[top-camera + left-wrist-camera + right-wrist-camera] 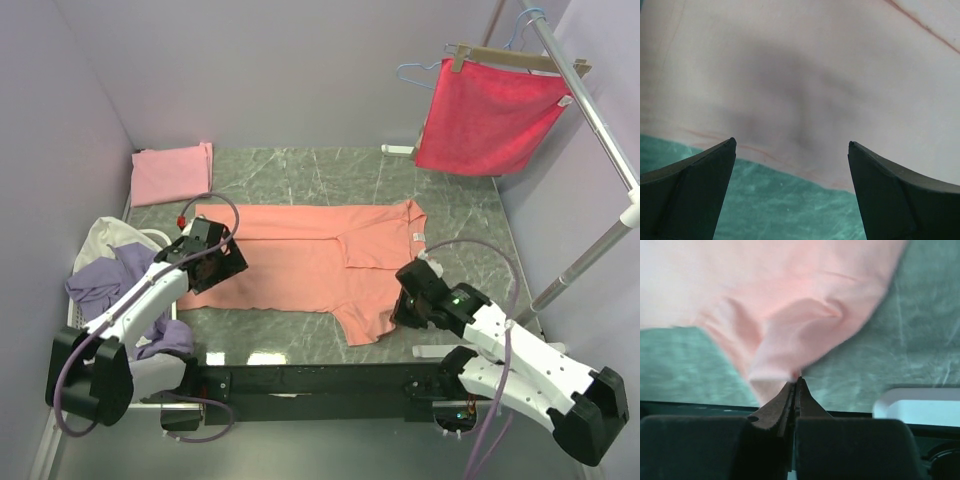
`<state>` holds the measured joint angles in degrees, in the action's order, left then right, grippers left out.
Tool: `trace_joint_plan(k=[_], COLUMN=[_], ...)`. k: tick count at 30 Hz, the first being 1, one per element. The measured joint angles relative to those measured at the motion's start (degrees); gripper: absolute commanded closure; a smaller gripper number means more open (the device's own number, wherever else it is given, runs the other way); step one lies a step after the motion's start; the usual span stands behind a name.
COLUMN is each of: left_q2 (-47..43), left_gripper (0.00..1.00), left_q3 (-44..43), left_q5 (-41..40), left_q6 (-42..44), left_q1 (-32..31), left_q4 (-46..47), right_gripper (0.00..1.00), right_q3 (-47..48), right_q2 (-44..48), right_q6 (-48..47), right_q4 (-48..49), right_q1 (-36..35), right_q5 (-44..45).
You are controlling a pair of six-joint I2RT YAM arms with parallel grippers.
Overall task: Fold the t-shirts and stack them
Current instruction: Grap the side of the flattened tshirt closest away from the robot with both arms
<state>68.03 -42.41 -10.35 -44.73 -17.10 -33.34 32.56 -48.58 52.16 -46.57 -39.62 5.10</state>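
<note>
While the right gripper (797,382) is squeezed shut on a little bunch of the orange shirt (310,250), the left gripper (792,145) hangs wide open just above the shirt's near edge and holds nothing. The orange shirt lies spread across the middle of the table (460,215), with its far side already folded in. A pink shirt (172,172) sits folded in the far left corner. A purple shirt (105,285) and a cream shirt (110,238) are piled in a heap at the left side.

Here is what could go wrong. The right gripper has only a small pinch of cloth, right at the tips. If it pulls fast, the cloth could slip out and flop back. If only the right side lifts while the left side holds nothing, the shirt could drag, twist and get wrinkly. The fold would then come out crooked. The left gripper sits close to the edge, so if it closes a bit off, it may grab nothing, or grab two layers and spoil the fold.
</note>
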Motion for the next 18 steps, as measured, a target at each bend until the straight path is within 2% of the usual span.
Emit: trace_joint_plan(k=[4,11,18], left_q2=[-3.5,-4.2,-5.4], left_gripper=[0.01,0.01,0.01], left_q3=[0.2,5.2,9.3], left_q5=[0.0,0.0,-5.8], left_q6=[-4.2,-12.2,-21.1], left_q1=[-1.9,-4.1,-4.2], left_q4=[-3.2,-3.8,-4.8], right_gripper=[1.0,1.0,1.0], right_q3=[6.9,15.6,22.3], right_q2=[-1.1,-9.6,-11.3], right_q6=[-1.6,-8.2,-15.1], right_q4=[-0.5,1.0,4.3], right_q1=[0.0,0.0,2.7], right_q5=[1.9,4.1,4.2])
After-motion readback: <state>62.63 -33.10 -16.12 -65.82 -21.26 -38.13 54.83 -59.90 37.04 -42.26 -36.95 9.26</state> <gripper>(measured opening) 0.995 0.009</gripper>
